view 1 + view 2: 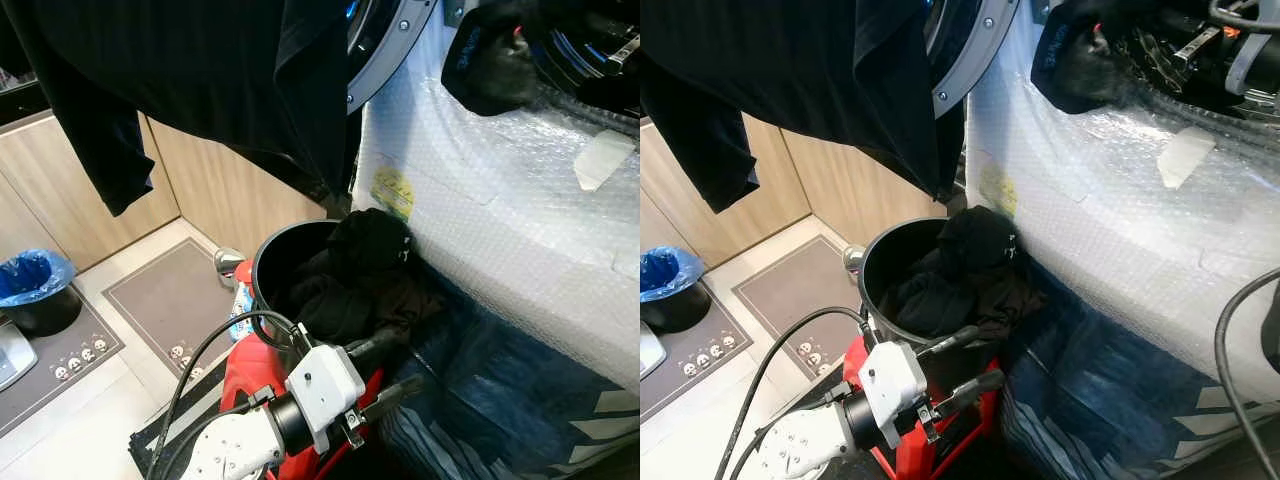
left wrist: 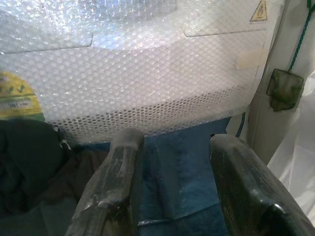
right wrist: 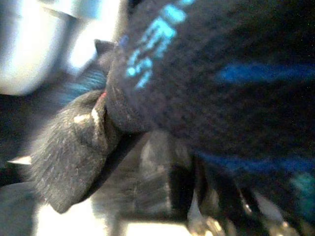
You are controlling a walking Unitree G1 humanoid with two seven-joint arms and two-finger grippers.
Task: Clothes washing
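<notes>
At lower centre of the frame, the left gripper [image 1: 385,370] on its white arm, black fingers [image 2: 115,187] spread apart with nothing between them, pointing toward the blue fabric [image 1: 500,385] draped below the machine front. Black cable [image 1: 215,345] looping from the wrist up to the bucket rim.

Just behind the fingers, a round black bucket [image 1: 262,275] standing on a red base [image 1: 240,375], heaped with dark clothes [image 1: 360,275] that spill over its rim on the right side and touch the machine.

To the right, a white washing machine wrapped in bubble film [image 1: 500,230], yellow-green sticker [image 1: 393,190] on its front near the bucket. At left of the frame, a grey floor mat [image 1: 165,300] and a black bin with a blue liner [image 1: 35,290] against light wood cabinet panels [image 1: 70,190].

Across the upper left, a dark garment [image 1: 200,70] hanging in front of the machine's round grey door ring [image 1: 395,45].

At upper right, the right gripper [image 1: 1120,50] buried in a black cloth with blue lettering [image 3: 206,64]; cannot tell how its fingers stand.
</notes>
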